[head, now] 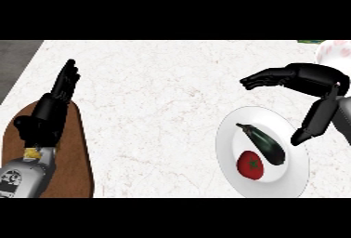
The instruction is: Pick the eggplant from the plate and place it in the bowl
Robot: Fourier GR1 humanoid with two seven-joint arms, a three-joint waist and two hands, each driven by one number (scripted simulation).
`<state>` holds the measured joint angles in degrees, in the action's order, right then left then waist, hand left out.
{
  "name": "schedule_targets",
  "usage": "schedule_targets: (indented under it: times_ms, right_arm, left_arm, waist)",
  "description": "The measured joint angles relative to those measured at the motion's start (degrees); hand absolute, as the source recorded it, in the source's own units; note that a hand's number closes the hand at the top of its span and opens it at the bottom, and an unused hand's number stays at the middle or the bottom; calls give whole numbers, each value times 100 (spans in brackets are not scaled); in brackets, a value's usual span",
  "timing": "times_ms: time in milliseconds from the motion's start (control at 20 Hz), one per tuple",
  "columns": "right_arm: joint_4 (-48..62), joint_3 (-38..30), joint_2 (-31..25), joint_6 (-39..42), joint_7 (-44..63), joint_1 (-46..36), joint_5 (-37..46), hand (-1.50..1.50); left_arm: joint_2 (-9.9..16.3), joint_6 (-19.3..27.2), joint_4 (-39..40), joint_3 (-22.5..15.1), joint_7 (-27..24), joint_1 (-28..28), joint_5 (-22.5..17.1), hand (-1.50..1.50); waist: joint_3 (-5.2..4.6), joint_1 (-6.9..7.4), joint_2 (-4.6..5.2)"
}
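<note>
Now eggplant [264, 142] on plate [230, 139], beside tomato [251, 164], right hand [312, 79] fingers spread wide above, not touching.

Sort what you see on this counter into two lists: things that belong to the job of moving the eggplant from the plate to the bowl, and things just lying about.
Belongs to the job:
eggplant
white plate
bowl, only partly in view at the top right
right hand, open above the plate

Just lying about:
tomato, on the same plate
brown board
left hand, resting open
</note>
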<state>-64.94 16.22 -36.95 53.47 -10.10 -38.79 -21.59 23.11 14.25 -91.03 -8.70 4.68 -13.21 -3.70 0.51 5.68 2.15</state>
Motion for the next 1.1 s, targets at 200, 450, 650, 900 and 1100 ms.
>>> schedule_targets:
  times_ms: [200,450,650,900,1100]
  right_arm:
    - [-173,316,-188,136,-27,-493,618,-150]
    - [-555,969,-161,109,-138,-950,1580,-150]
    - [-770,1635,-73,32,-325,-1156,2264,-150]
    - [-808,2426,-33,-184,-726,-1288,2904,-150]
    - [-798,3096,-73,-518,-1163,-1342,3420,-150]
  left_arm:
    - [-44,68,99,-23,86,-117,89,0]
    - [-123,133,158,-108,200,-243,205,0]
    - [-177,190,237,-92,274,-367,252,0]
    - [-189,199,279,-59,347,-405,280,0]
    - [-204,232,338,-30,337,-413,335,0]
  waist:
    - [-11,-9,-13]
    - [-17,-15,-27]
    - [-24,-63,-37]
    - [-31,-124,-60]
    - [-34,-169,-72]
